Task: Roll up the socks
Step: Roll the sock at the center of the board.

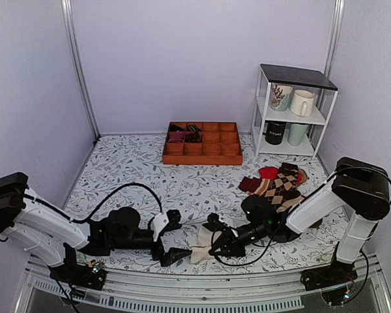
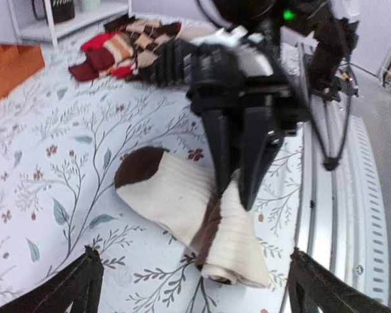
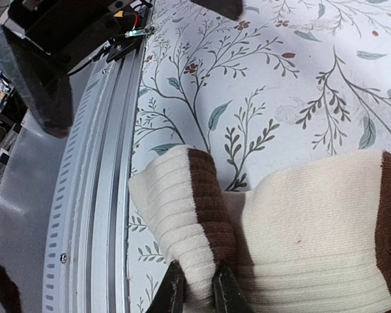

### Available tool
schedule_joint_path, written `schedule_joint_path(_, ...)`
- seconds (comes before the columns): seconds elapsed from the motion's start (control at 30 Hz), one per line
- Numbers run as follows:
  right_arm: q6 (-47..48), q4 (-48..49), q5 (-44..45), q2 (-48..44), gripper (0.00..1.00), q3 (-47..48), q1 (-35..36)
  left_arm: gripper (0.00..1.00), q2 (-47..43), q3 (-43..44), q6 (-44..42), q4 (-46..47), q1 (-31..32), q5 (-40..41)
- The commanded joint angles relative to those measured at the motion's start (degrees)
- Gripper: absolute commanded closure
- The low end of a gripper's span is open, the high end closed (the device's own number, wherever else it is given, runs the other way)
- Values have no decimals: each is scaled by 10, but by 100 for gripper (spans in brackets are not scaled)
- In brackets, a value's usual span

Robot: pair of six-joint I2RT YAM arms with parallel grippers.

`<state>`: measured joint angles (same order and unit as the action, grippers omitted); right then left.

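The cream-white socks [image 1: 199, 252] lie near the table's front edge, dark brown toe [image 2: 141, 168] pointing away and the cuff end folded into a short roll [image 2: 238, 251] with a dark brown band. My right gripper [image 3: 199, 295] is shut on that rolled end, its fingers [image 2: 238, 163] pinching the cream fabric by the brown band. It also shows in the top view [image 1: 217, 248]. My left gripper [image 1: 174, 237] is open; its two fingertips [image 2: 85, 280] stand wide apart on either side of the roll, without touching it.
A pile of argyle and red socks [image 1: 279, 183] lies at the right. A brown wooden compartment tray [image 1: 202, 145] stands at the back, and a white shelf [image 1: 293, 111] with mugs at the back right. The metal front rail [image 3: 91, 215] runs right beside the roll.
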<state>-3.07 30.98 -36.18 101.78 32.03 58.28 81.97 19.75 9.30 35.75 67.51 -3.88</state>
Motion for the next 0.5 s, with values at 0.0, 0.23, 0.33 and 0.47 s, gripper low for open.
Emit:
schedule_joint_path(0.0, -58, -80, -13, 54, 90, -16, -9, 1, -31, -57, -114, 159, 22, 37)
schedule_joint_path(0.23, -70, -105, -20, 47, 91, -19, -21, 1, 47, -26, -176, 156, 22, -120)
schedule_joint_path(0.33, -69, -112, -22, 48, 91, -17, -24, 1, 94, -9, -190, 170, 22, -126)
schedule_joint_path(0.47, -69, -116, -29, 56, 91, -13, -27, 12, 138, 12, -199, 174, 22, -126)
